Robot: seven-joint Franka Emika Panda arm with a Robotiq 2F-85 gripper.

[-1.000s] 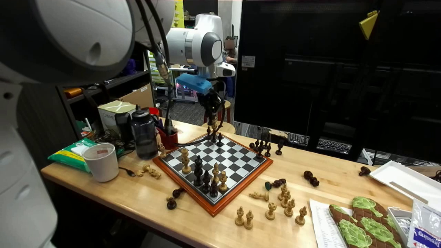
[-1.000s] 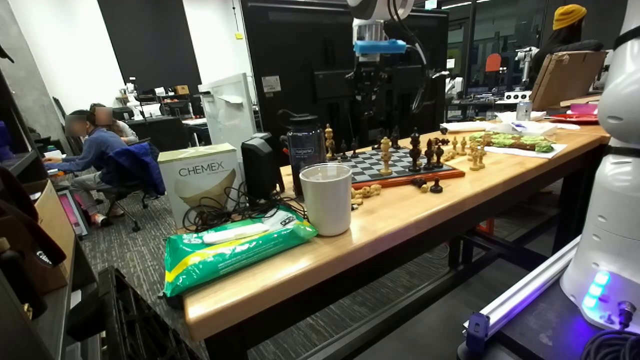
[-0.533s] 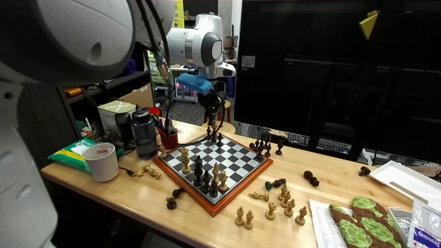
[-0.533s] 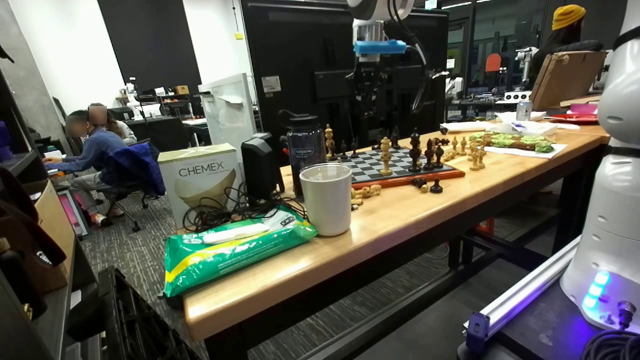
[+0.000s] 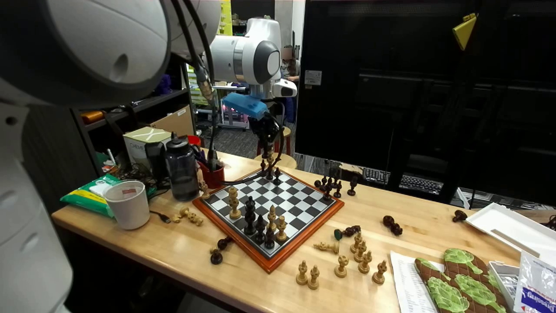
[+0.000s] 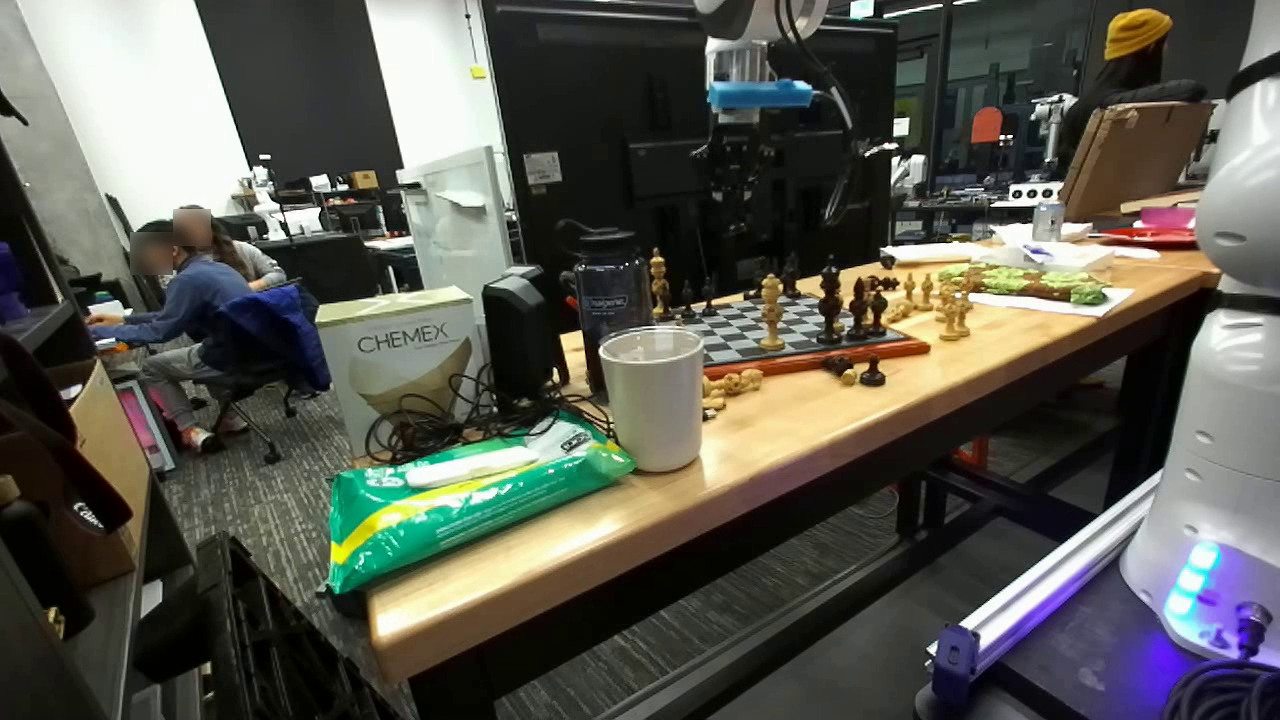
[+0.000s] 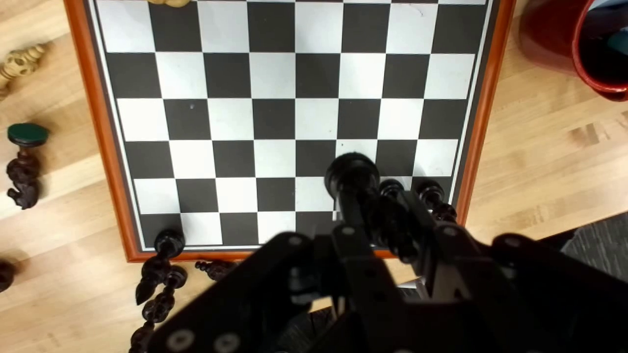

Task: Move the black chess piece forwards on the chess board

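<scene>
Jaws: gripping black piece (image 7: 353, 173) above board (image 7: 484, 113)
Black piece: hanging base-down under jaws, long axis running roughly vertical
Small pieces (image 7: 391, 188): standing on board, showing just beside it in wrist view
Next: probably needing lowering clear of them

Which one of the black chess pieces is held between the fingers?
The black piece with the biggest-looking base in the wrist view; it alone hangs above the chess board.

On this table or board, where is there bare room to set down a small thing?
Bare: the middle of the chess board, between pieces nearer its edges; the table between the white cup and the small dark piece beside the board. Crowded: in an exterior view, the board's nearest corner, where several cluster.
</scene>
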